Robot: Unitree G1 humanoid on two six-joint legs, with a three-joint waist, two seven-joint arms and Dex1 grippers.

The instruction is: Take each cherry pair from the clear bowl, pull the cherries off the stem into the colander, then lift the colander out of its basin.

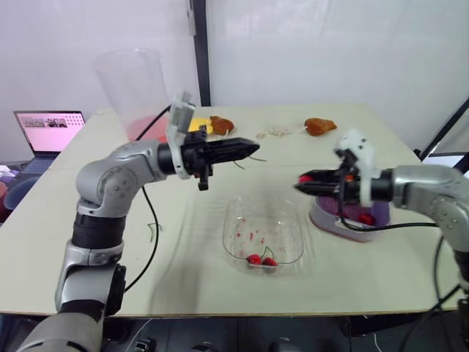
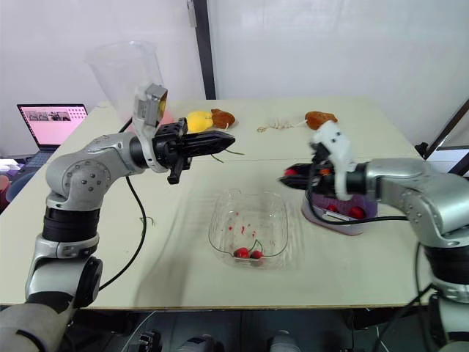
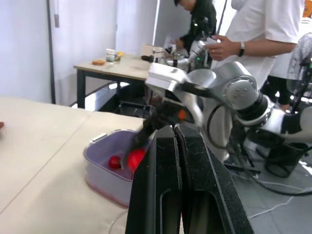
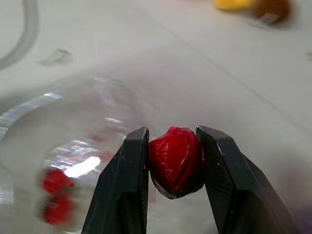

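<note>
Right claw (image 4: 173,131) clamped on single cherry (image 4: 175,161), held at 9 o'clock edge of colander (image 1: 330,224), prob. for drop-in; left claw (image 1: 255,149) pinched shut on bare stem (image 1: 261,158), 12 o'clock of clear bowl (image 1: 234,213); one cherry pair (image 1: 261,259) waiting inside, tabletop (image 1: 183,279) centre.

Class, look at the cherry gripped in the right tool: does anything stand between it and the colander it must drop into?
Nothing visible does. The cherry is clamped in the right tool, held in the air at the left edge of the colander, with only open space between them.
</note>
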